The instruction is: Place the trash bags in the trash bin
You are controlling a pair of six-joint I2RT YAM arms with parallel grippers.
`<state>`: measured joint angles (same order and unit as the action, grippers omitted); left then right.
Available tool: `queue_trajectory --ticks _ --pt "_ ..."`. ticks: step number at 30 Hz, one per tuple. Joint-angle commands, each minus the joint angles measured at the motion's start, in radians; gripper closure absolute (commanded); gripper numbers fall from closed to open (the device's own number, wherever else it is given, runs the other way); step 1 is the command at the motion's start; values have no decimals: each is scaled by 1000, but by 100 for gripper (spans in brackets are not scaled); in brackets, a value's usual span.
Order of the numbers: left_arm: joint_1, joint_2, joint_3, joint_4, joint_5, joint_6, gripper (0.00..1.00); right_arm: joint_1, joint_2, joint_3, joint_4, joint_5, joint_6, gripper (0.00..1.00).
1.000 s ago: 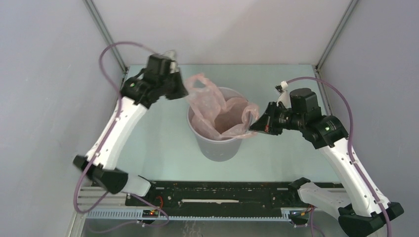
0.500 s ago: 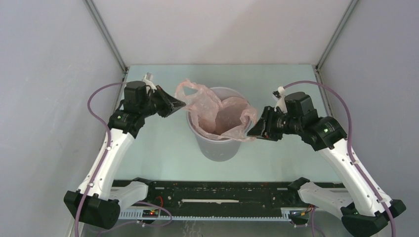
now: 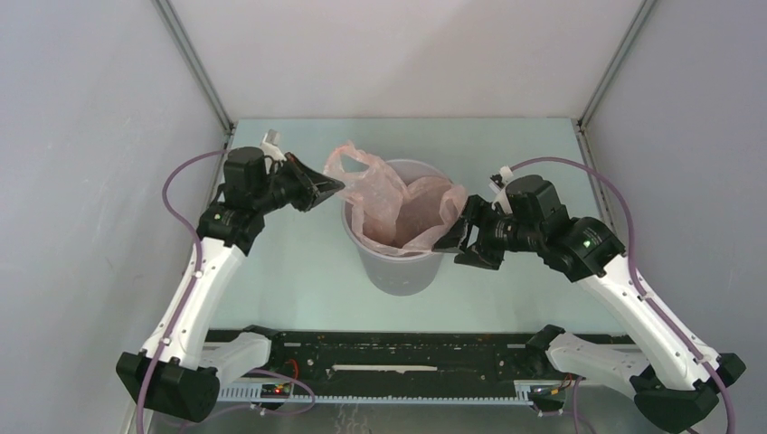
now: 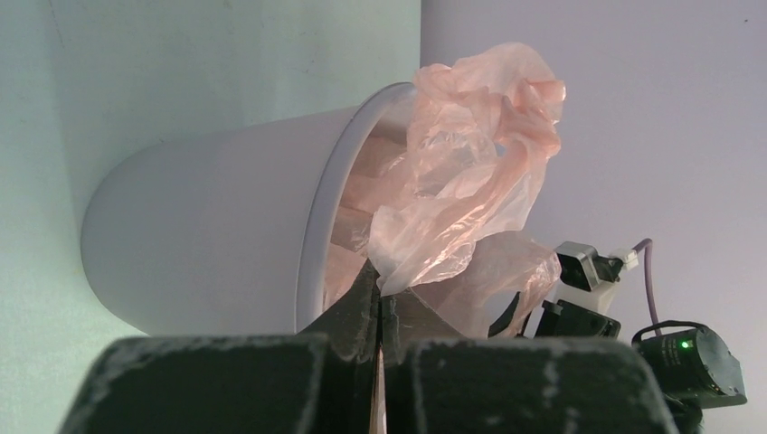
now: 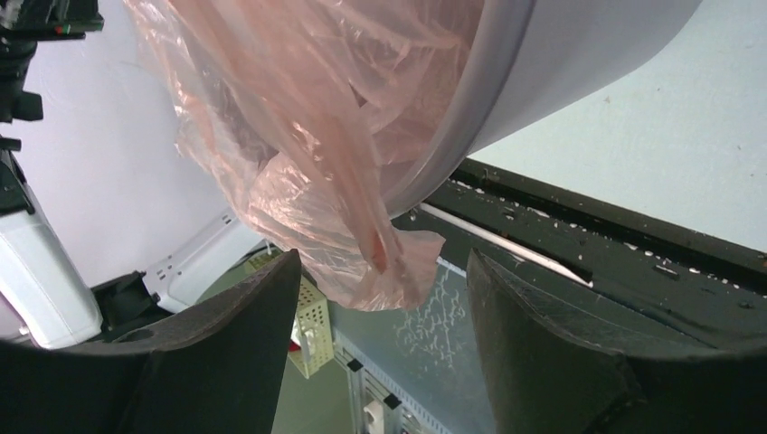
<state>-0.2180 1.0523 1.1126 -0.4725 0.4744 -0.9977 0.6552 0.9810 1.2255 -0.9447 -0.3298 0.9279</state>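
The pale-pink trash bag sits mostly inside the grey trash bin at the middle of the table, its left edge pinched in the closed left gripper outside the rim, its right flap hanging loose between the spread jaws of the right gripper.

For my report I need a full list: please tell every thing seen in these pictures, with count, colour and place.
trash bag: one, pale pink, partly in the trash bin, edges over its rim
trash bin: one, grey, table centre
table: one, pale green, under all
rail: one, black, near edge
left arm, right arm: two, white-black, flanking the bin
left pincer: one, black, shut on the trash bag
right pincer: one, black, open around the bag's hanging edge
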Motion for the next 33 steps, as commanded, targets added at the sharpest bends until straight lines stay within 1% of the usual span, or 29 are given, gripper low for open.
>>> queue_trajectory --ticks 1,3,7,10,11,13,16,17,20,22,24,26,29,30,32,33 --pt "3 -34 -15 33 20 -10 100 -27 -24 -6 69 40 26 24" --pt "3 -39 -20 26 18 -6 100 -35 -23 -6 75 25 31 30" --pt "7 -48 -19 -1 3 9 100 -28 -38 -44 90 -5 44 49" --pt "18 -67 -13 -58 -41 23 100 -33 -80 -93 111 -27 33 55" --pt "24 -71 -13 -87 -56 24 100 -37 -97 -110 118 -39 26 58" --pt "35 -81 -23 -128 -67 21 100 -49 -125 -144 131 -65 9 67" --pt "37 -97 -55 -135 -52 12 100 -60 -158 -193 177 -97 -2 84" --pt "37 -109 -64 -140 -58 11 100 -60 -161 -204 194 -99 -7 89" --pt "44 -132 -80 -176 -91 20 100 -60 -152 -223 193 -96 -22 96" --pt "49 -146 -80 -200 -102 25 100 -55 -148 -226 185 -87 -28 98" --pt "51 -163 -75 -231 -114 36 100 -50 -153 -227 178 -78 -34 98" --pt "51 -183 -71 -259 -123 43 100 -49 -159 -227 170 -74 -41 95" --pt "51 -212 -86 -268 -119 38 100 -51 -168 -227 155 -63 -42 89" --pt "51 -217 -90 -268 -122 41 100 -51 -169 -227 151 -60 -44 88" --pt "51 -221 -104 -281 -140 53 100 -51 -165 -228 150 -61 -53 89" --pt "52 -218 -107 -291 -144 56 100 -51 -163 -228 151 -61 -59 93"
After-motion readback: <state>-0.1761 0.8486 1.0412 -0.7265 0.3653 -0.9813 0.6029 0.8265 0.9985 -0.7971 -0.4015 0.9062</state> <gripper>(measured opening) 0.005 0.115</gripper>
